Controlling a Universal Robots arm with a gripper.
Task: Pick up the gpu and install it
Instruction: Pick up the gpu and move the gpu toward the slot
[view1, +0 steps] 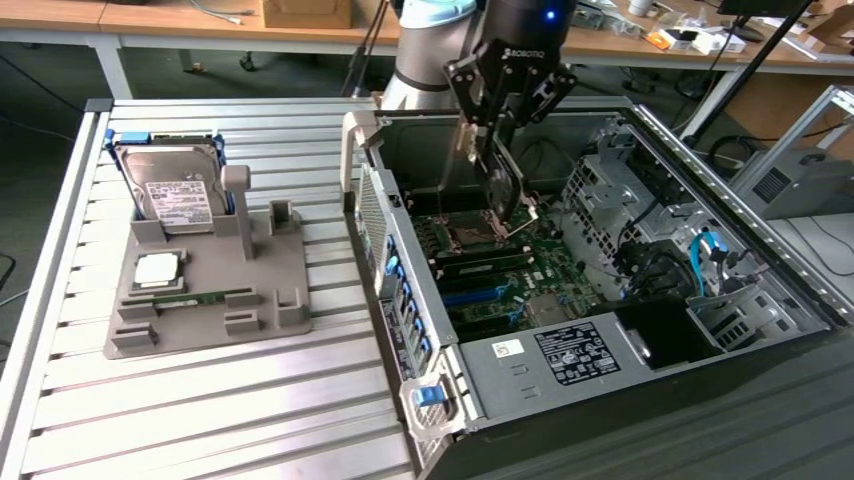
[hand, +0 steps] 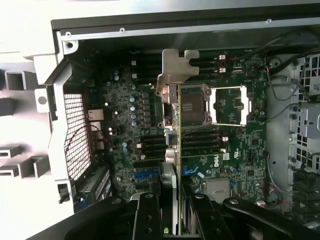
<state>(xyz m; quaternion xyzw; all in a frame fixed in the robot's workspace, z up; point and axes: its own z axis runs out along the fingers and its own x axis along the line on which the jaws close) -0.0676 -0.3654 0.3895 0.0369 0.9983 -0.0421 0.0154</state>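
Note:
My gripper (view1: 502, 118) hangs over the open computer case (view1: 400, 290) and is shut on the gpu (view1: 495, 185). The card is held on edge, pointing down toward the motherboard (view1: 501, 290), with its lower end still above the board near the CPU socket. In the wrist view the gpu (hand: 176, 150) appears edge-on as a thin green line running away from the gripper (hand: 176, 212). Its silver bracket (hand: 176, 67) is at the far end. The black fingers (hand: 148, 215) clamp the card from both sides.
On the exterior view's left, a grey fixture (view1: 274, 310) on the slatted table carries a hard drive (view1: 174, 190), a CPU (view1: 158, 268) and a RAM stick (view1: 200, 297). Drive cages and cables (view1: 667, 260) crowd the case's far side. Blue slots (hand: 145, 175) lie on the motherboard.

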